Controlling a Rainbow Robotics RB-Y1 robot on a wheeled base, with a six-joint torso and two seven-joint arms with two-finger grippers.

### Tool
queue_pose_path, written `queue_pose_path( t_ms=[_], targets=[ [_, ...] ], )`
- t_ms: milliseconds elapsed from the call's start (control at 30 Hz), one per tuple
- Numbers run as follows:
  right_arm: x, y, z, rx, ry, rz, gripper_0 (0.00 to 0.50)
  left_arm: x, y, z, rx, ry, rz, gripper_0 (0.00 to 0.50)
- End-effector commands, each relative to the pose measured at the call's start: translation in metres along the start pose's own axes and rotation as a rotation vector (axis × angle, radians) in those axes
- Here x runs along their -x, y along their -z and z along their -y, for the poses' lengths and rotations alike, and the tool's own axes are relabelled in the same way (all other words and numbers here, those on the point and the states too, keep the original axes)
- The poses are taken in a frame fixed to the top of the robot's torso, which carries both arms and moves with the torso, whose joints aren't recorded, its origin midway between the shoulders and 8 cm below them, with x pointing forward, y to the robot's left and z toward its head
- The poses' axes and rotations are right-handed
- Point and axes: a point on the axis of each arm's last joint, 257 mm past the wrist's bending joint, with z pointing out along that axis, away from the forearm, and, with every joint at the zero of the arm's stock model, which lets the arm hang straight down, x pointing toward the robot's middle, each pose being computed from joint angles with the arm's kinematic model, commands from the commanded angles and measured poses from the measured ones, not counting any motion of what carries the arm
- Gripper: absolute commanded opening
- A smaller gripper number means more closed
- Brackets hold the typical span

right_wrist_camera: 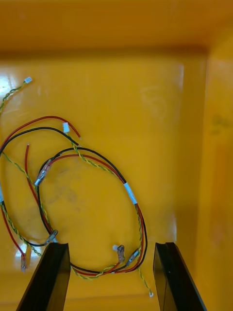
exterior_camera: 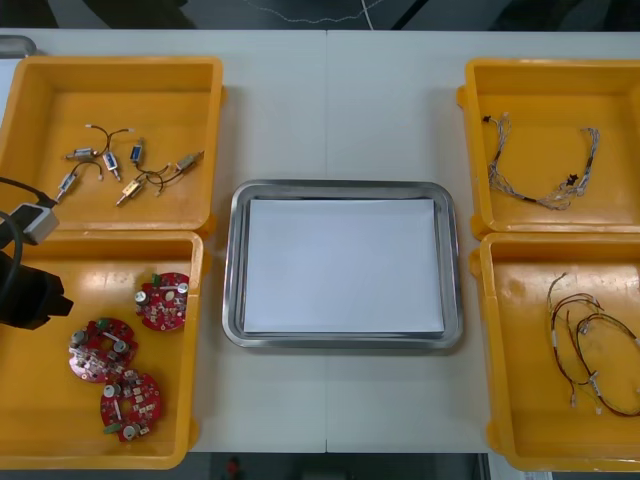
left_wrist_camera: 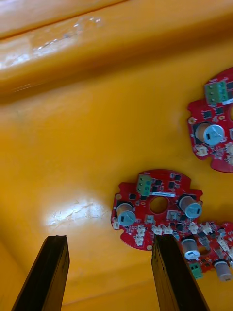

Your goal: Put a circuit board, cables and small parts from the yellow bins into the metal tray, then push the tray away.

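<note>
a: metal, shiny at the rim and white inside. that's the metal tray (exterior_camera: pixel 341 188), mid worktop (exterior_camera: pixel 330 100). where are the boards?

b: at 8 o'clock from the tray, in a yellow bin (exterior_camera: pixel 40 420). three round red circuit boards (exterior_camera: pixel 101 349) lie flat there, close together.

a: and the left pincer (left_wrist_camera: pixel 109 243)?

b: open. its two black fingers (left_wrist_camera: pixel 51 272) stand well apart above that bin's floor and grip nothing. one board (left_wrist_camera: pixel 158 206) lies just past one fingertip, outside the gap. the left arm (exterior_camera: pixel 28 290) shows at 9 o'clock, at the front view's edge.

a: the right pincer (right_wrist_camera: pixel 111 245)?

b: open as well, over the bin at 4 o'clock (exterior_camera: pixel 520 400). red, yellow and black cables (right_wrist_camera: pixel 97 163) lie in loose loops on its floor. one loop crosses the gap between the fingers, and the pincer grips none of it.

a: the far bins?

b: the bin at 10 o'clock (exterior_camera: pixel 40 110) has the small metal parts (exterior_camera: pixel 110 165), scattered. the bin at 2 o'clock (exterior_camera: pixel 540 100) has pale twisted cables (exterior_camera: pixel 545 170).
</note>
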Motion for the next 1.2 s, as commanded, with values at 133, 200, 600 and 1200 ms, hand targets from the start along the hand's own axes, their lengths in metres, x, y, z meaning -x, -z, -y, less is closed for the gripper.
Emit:
queue_pose_path(
  t_ms=[133, 200, 600, 1200],
  targets=[
    [-0.013, -0.017, 0.016, -0.011, 0.091, -0.047, 0.500, -0.015, -0.016, -0.019, 0.030, -0.137, -0.047, 0.500],
    [-0.015, -0.021, 0.018, -0.007, 0.089, -0.052, 0.500, -0.016, -0.023, -0.018, 0.032, -0.147, -0.049, 0.500],
    [-0.013, -0.047, 0.021, 0.030, 0.079, -0.083, 0.500, -0.029, -0.043, -0.010, 0.021, -0.174, -0.084, 0.500],
    [-0.031, -0.081, 0.030, 0.068, 0.016, -0.133, 0.500, -0.042, -0.064, -0.007, 0.004, -0.152, -0.107, 0.500]
  ],
)
